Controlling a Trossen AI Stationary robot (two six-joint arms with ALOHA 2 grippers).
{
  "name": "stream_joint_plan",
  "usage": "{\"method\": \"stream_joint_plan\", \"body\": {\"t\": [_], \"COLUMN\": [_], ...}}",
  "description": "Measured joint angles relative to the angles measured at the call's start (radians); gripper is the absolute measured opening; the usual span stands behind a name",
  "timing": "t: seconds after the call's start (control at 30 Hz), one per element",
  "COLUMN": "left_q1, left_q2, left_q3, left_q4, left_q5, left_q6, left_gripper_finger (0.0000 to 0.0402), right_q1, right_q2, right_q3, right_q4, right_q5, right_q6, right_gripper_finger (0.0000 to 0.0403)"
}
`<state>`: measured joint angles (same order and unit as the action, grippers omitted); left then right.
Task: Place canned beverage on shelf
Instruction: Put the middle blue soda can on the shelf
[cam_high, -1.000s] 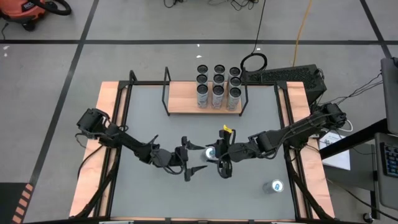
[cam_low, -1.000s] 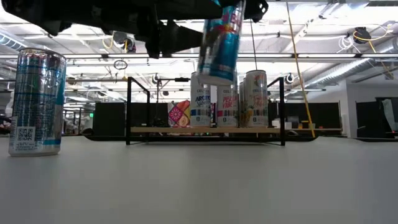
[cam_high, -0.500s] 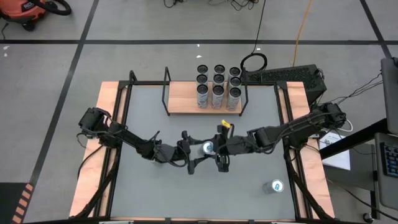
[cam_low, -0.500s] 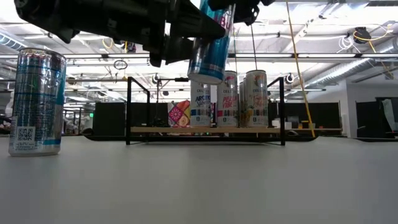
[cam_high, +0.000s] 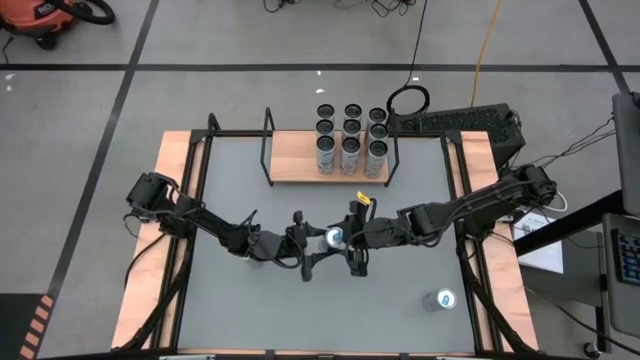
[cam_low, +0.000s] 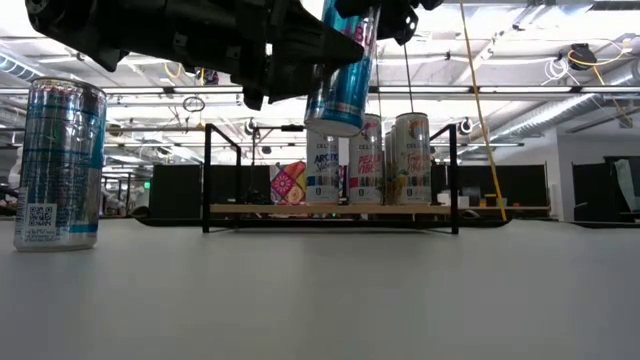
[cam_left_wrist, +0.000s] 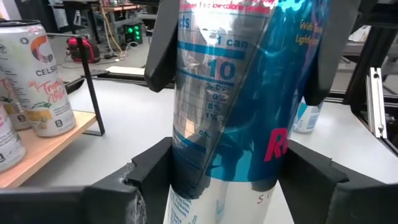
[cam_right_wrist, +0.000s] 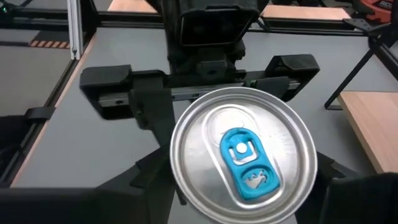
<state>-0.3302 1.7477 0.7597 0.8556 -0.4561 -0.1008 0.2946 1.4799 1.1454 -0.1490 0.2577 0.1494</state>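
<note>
Blue can (cam_high: 334, 237), held aloft mid-counter, 6 o'clock of the shelf (cam_high: 300, 157): right fingers (cam_right_wrist: 155, 177) clamp its top, left fingers (cam_left_wrist: 155, 165) close round its lower body

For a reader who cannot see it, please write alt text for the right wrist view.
A can seen from above, silver lid with a blue tab, sits between the right tool's dark fingers. Facing it, the left tool flanks the can lower down, above the grey table.
</note>
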Motion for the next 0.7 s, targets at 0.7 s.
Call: {"method": "stream_joint_plan", "body": {"t": [0.7], "left_q1": [-0.012], "left_q2": [0.000], "left_q3": [0.000], "left_q4": [0.140], "left_q5": [0.011], "left_q6": [0.058], "left_gripper_finger": [0.0239], "right_q1": [0.089], "right_q2": [-0.002], "right_q3": [-0.141], "right_q4": [0.059], "right_q5": [0.139], "right_q6": [0.068], "right_gripper_finger": [0.0312]}}
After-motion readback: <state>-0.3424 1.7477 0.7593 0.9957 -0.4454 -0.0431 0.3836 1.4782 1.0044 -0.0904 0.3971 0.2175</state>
